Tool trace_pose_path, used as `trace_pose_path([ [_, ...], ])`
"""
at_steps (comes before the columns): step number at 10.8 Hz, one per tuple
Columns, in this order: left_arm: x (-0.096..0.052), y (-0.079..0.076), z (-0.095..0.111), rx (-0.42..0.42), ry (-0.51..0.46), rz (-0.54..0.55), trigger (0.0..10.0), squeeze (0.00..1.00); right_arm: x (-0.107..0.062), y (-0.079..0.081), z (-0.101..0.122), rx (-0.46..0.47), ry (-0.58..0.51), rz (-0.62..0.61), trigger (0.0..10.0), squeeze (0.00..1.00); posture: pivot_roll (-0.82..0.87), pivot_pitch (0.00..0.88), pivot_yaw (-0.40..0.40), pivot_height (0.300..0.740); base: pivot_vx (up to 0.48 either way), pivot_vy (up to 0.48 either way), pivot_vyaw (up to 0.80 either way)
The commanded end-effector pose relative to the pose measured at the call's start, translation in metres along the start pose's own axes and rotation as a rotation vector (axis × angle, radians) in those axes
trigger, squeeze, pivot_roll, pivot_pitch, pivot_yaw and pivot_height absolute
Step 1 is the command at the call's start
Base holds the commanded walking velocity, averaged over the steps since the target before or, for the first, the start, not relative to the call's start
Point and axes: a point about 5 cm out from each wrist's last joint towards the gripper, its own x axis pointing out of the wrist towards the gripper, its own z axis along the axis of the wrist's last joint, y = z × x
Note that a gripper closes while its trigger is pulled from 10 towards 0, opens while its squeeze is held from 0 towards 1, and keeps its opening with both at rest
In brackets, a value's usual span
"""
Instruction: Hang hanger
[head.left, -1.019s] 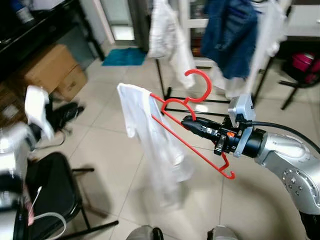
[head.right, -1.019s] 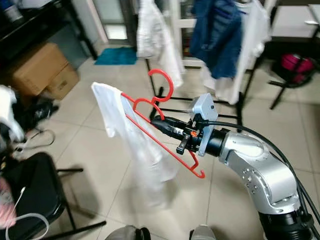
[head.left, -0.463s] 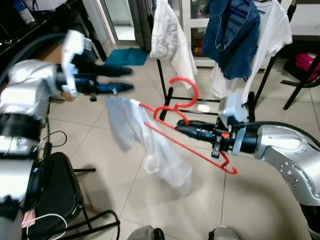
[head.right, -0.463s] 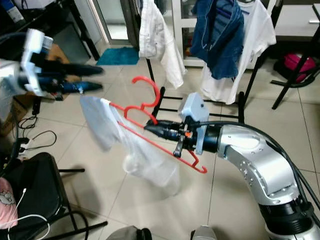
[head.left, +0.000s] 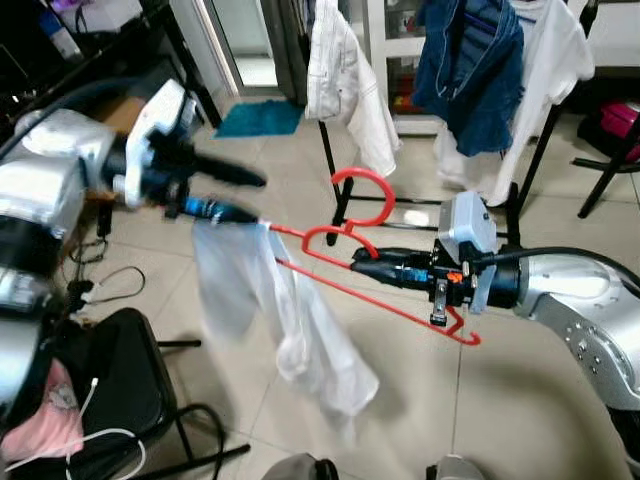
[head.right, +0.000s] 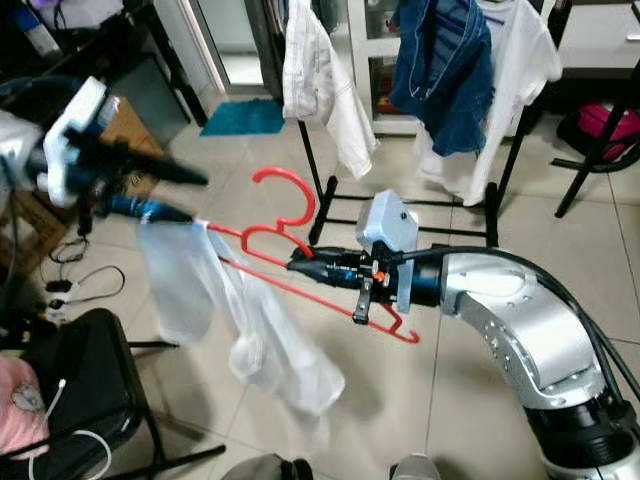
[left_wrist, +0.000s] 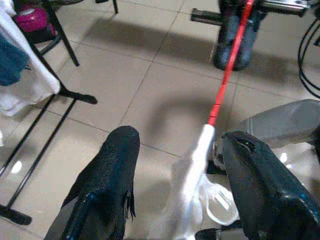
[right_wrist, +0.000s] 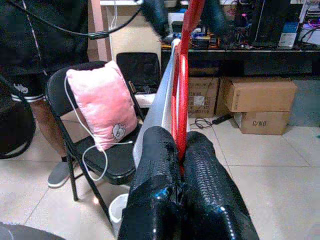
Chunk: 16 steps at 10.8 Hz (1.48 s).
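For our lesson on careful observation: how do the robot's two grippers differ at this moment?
The right gripper is shut on the red hanger near its hook; the left gripper is open, its fingers either side of the hanger's far end, where the white shirt hangs. The right points left, the left points right. Both have black fingers.

A lived-in room at home, half laundry corner, half storage.

Beyond the jaws stands a clothes rack (head.left: 335, 190) hung with shirts and a denim jacket (head.left: 470, 60) on a tiled floor (head.left: 520, 400); cardboard boxes (right_wrist: 260, 102), a folding chair (right_wrist: 107, 160) with a pink pillow (right_wrist: 102, 107).
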Motion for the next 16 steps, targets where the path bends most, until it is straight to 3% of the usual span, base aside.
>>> trace_pose_path([
  [1, -0.004, -0.004, -0.003, -0.002, 0.032, -0.009, 10.0, 0.00, 0.004, 0.001, 0.008, -0.042, -0.037, 0.025, 10.0, 0.00, -0.11, 0.058, 0.264, 0.740, 0.000, 0.000, 0.00],
  [4, -0.001, -0.006, -0.025, 0.032, 0.102, -0.013, 10.0, 0.00, 0.008, -0.002, 0.006, -0.040, -0.013, 0.051, 10.0, 0.00, -0.11, 0.068, 0.238, 0.740, 0.000, 0.000, 0.00],
  [5, -0.002, -0.003, -0.034, 0.063, 0.112, 0.025, 2.2, 0.00, 0.009, -0.002, 0.008, -0.048, -0.015, 0.072, 10.0, 0.00, -0.11, 0.068, 0.232, 0.740, 0.000, 0.000, 0.00],
  [6, -0.003, -0.003, -0.039, 0.052, 0.117, 0.027, 0.0, 0.00, 0.009, -0.002, 0.009, -0.050, -0.014, 0.080, 10.0, 0.00, -0.11, 0.076, 0.222, 0.740, 0.000, 0.000, 0.00],
  [9, -0.002, -0.005, -0.050, 0.005, 0.111, 0.026, 0.0, 0.00, 0.011, 0.002, 0.008, -0.045, -0.004, 0.126, 10.0, 0.00, -0.12, 0.085, 0.217, 0.740, 0.000, 0.000, 0.00],
  [14, 0.006, -0.006, -0.044, 0.020, 0.078, -0.013, 0.0, 0.00, 0.014, 0.002, 0.005, -0.047, -0.008, 0.113, 10.0, 0.00, -0.11, 0.070, 0.232, 0.740, 0.000, 0.000, 0.00],
  [16, 0.007, -0.006, -0.044, 0.015, 0.068, -0.015, 0.0, 0.00, 0.019, 0.001, 0.011, 0.023, -0.059, 0.112, 10.0, 0.00, -0.10, 0.067, 0.220, 0.740, 0.000, 0.000, 0.00],
])
